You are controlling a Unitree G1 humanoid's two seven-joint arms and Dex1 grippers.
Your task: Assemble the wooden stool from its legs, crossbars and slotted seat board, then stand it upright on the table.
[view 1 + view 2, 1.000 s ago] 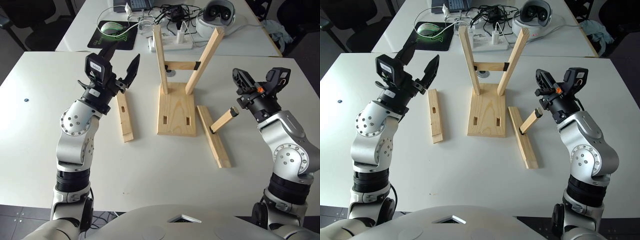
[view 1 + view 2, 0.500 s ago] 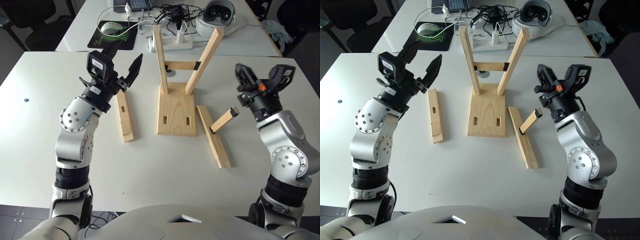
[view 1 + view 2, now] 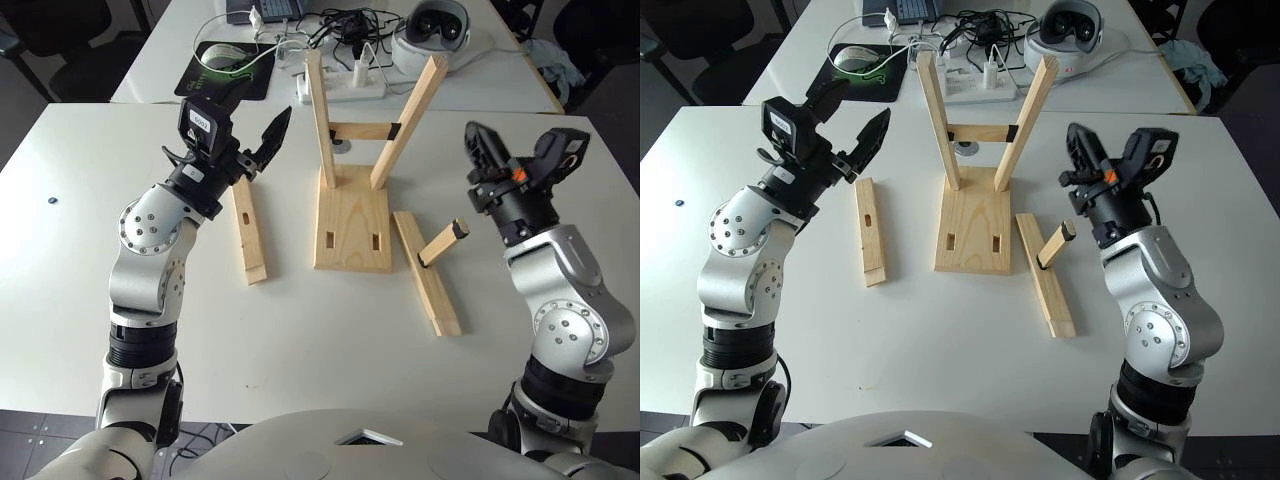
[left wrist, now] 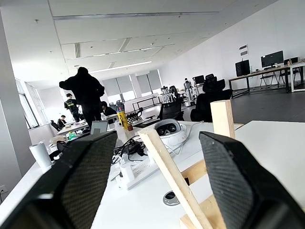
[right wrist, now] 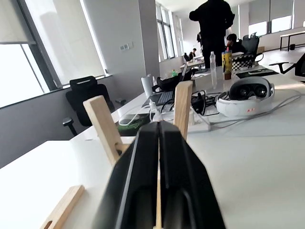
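The seat board (image 3: pixel 352 232) lies flat in the middle of the white table (image 3: pixel 300 335), two slots showing near its 6 o'clock end. At its 12 o'clock end a left leg (image 3: pixel 321 120) and a right leg (image 3: pixel 410 122) stand up out of it, leaning apart, with a crossbar (image 3: pixel 362 130) joining them partway up. At 9 o'clock from the board, just beside it, a loose leg (image 3: pixel 252 250) lies flat with a slot facing up. At 4 o'clock another loose leg (image 3: pixel 432 285) lies flat, and a short bar (image 3: pixel 445 243) sticks up out of it at a tilt towards 2 o'clock.

The left gripper (image 3: pixel 866 104) hangs above the table at 10 o'clock from the board, its fingers spread wide and holding nothing; its wrist view looks between them at the two upright legs. The right gripper (image 3: pixel 478 148) is raised at 2 o'clock from the board, its fingers pressed together on nothing.

At 12 o'clock a far table (image 3: pixel 500 75) carries a headset (image 3: pixel 438 22), a power strip (image 3: pixel 345 90) with tangled cables, and a mouse pad (image 3: pixel 228 68).
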